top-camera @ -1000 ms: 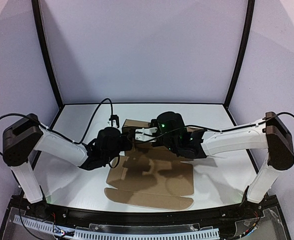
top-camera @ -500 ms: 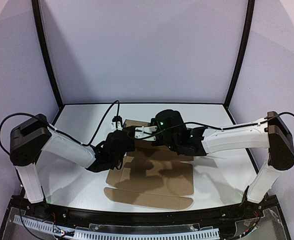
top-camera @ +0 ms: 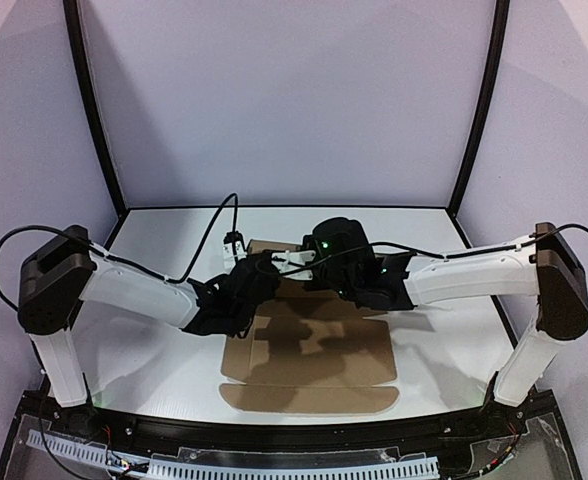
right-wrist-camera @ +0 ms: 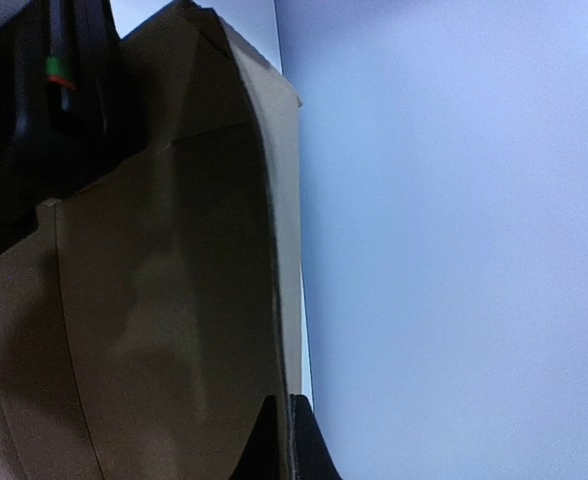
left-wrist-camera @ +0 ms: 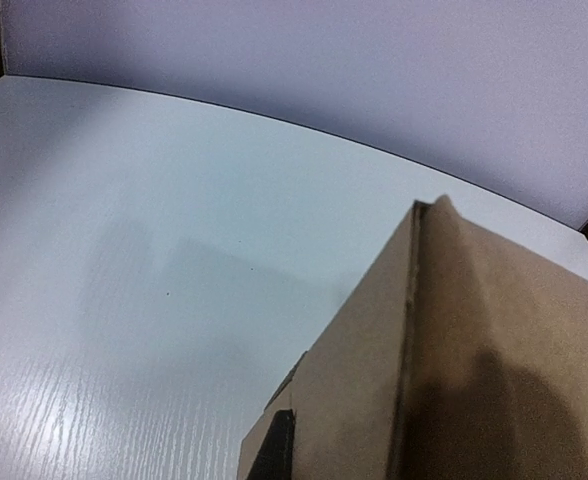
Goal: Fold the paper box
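Your left gripper [top-camera: 258, 273] is clamped on the raised rear flap, and your right gripper [right-wrist-camera: 282, 445] pinches the same panel's edge. Judged step: standing up the back wall. The next move calls for both arms creasing it upright together. The paper box [top-camera: 314, 350] lies mid-table [top-camera: 164, 240]: brown, unprinted, mostly flat, near flap spread.

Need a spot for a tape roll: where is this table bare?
Bare table runs along the back wall, beyond the paper box. Smaller patches lie near-left, between the left arm and the box, and near-right, between the box and the right arm. Crowded: the middle, where the left end effector and right end effector meet at the box's raised far flap.
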